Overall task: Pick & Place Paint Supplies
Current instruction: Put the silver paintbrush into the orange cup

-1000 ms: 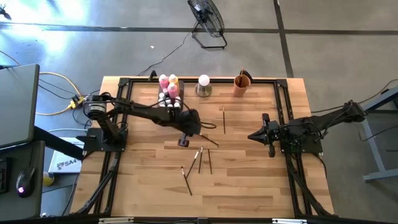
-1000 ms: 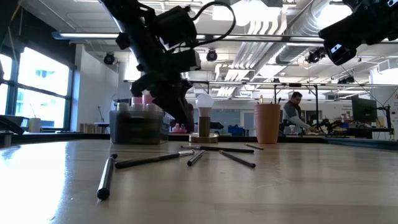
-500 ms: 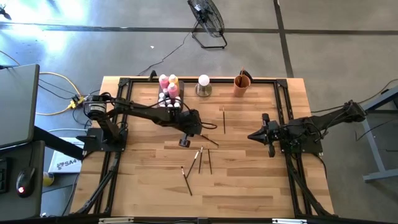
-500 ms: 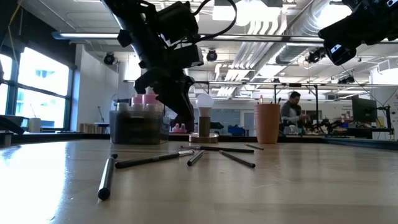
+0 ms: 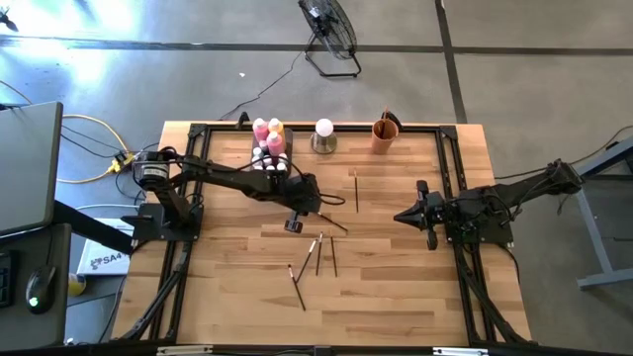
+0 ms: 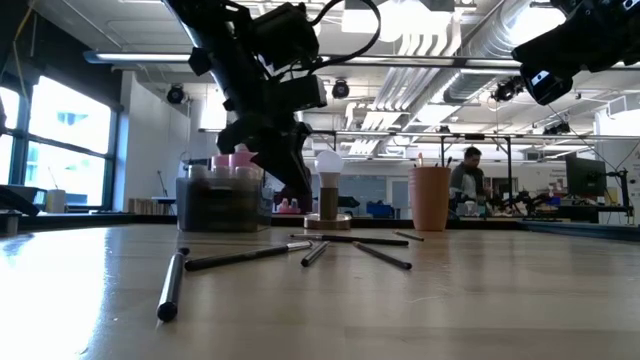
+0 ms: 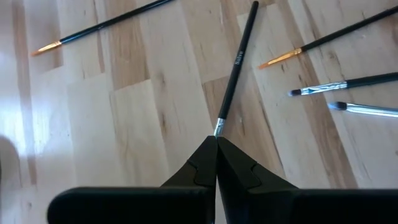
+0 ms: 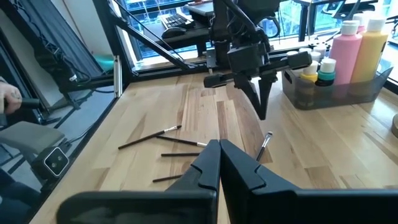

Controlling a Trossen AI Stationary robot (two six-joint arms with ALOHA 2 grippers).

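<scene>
Hovering over the middle of the pale wooden table (image 5: 396,287), the left gripper (image 5: 293,225) has its dark fingers (image 7: 205,163) clenched together, their tips right at the metal ferrule of a thin dark-handled paintbrush (image 7: 235,67) lying flat on the boards; whether they actually pinch it I cannot tell. Small pale lettering runs along that brush's handle, too small to read. Five more thin brushes lie loose nearby, among them one with an orange tip (image 7: 99,26) off to one side, another orange-tipped one (image 7: 329,38), and two with silver ferrules (image 7: 348,84) close together.

At the far edge a clear grey rectangular tray (image 5: 269,156) holds a tall pink paint bottle (image 5: 261,130), a yellow one (image 5: 276,128) beside it, and tiny white-capped bottles (image 5: 267,158). Next along the edge stands a white ball on a metal base (image 5: 323,135), then an orange cup (image 5: 385,134).

The right gripper (image 5: 423,228) waits over the right side of the table, well apart from the brushes, fingers (image 8: 239,167) pressed shut on nothing.

On the floor to the left a white box (image 5: 99,259) shows writing that starts "SA4".
</scene>
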